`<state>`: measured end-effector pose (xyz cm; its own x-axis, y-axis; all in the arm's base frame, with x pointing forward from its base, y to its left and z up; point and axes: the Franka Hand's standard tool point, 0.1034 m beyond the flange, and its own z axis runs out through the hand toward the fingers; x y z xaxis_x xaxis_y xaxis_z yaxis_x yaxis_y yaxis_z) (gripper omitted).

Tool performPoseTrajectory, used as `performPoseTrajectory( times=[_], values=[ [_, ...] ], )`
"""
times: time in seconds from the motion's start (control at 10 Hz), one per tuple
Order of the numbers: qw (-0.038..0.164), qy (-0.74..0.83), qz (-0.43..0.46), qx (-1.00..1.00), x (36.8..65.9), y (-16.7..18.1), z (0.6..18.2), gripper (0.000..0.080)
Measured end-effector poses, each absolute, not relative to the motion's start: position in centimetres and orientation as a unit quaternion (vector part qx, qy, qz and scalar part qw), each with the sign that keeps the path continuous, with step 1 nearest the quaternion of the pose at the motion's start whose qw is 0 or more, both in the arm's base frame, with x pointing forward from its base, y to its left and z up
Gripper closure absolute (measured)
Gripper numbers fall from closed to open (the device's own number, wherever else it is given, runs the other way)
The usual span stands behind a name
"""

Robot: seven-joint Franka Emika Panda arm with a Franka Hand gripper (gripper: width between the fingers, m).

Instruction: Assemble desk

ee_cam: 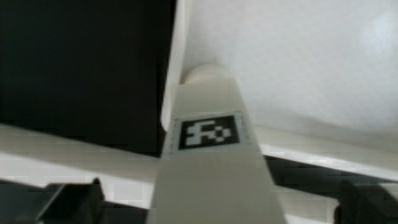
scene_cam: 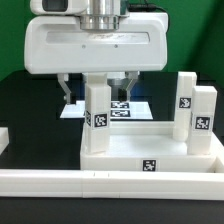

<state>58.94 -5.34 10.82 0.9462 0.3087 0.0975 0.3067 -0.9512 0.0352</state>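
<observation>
The white rimmed tabletop lies flat on the black table. One white leg block stands upright on its corner at the exterior view's left, with a black-and-white tag on its side; in the wrist view this leg fills the middle. My gripper hangs over this leg, open, with one dark finger on each side and a gap to the leg. In the wrist view the gripper straddles the leg without touching it. Two more tagged legs stand upright at the tabletop's other end. A fourth leg is not in view.
The marker board lies flat on the table behind the tabletop. A long white border rail runs along the front. Another white rail piece shows at the exterior view's left edge.
</observation>
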Motion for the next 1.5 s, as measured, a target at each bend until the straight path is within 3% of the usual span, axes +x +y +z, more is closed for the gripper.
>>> performPoseTrajectory(
  times=[0.3, 0.5, 0.6, 0.7, 1.2, 1.5],
  values=[
    [0.016, 0.207, 0.05, 0.977, 58.95, -5.53, 10.88, 0.015],
    [0.016, 0.206, 0.05, 0.977, 58.95, -5.54, 10.88, 0.041],
    [0.015, 0.203, 0.05, 0.978, 58.94, -5.5, 10.87, 0.041],
    [0.015, 0.194, 0.05, 0.98, 58.93, -5.52, 10.87, 0.0511],
    [0.007, 0.059, 0.051, 0.997, 58.91, -5.55, 10.83, 0.0511],
    [-0.011, -0.075, 0.055, 0.996, 58.71, -5.92, 10.69, 0.0509]
  ],
)
